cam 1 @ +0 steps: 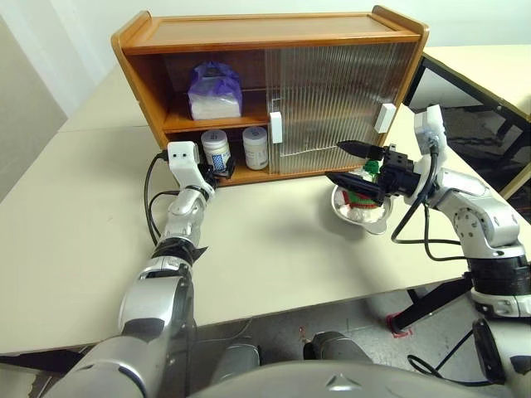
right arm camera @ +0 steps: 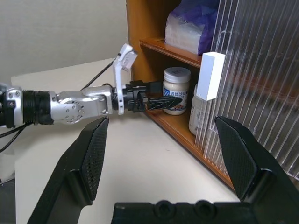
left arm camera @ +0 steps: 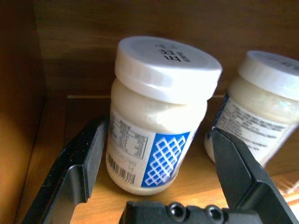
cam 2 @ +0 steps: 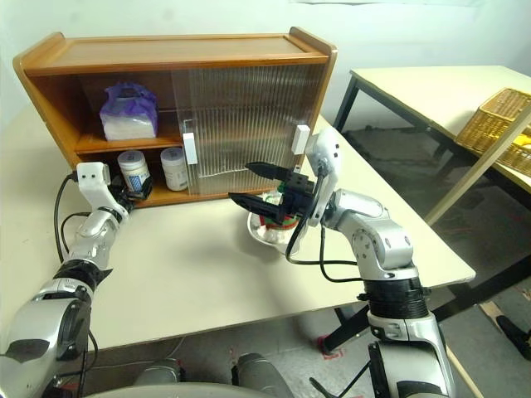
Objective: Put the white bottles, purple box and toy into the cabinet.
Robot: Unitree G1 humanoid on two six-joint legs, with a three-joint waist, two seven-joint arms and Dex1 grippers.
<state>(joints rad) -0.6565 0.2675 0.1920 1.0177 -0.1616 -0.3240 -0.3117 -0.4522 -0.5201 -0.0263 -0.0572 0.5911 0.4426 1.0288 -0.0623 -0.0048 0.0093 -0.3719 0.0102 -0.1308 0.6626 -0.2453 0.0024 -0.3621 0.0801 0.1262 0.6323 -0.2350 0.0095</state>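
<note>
Left wrist view: left gripper [left arm camera: 156, 161] spread wide around a jar [left arm camera: 156, 116] on the cabinet [cam 1: 158, 83] lower shelf, gripping nothing — draw straight back, clear of the second jar [left arm camera: 254, 102].

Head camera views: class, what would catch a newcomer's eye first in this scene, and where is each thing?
The wooden cabinet on the table draws the eye, with a purple tissue pack on its upper shelf and two white jars below. The left gripper stands open around the left jar on the lower shelf. In front of the ribbed doors, the open right gripper hovers over a white bowl holding a plush toy.
</note>
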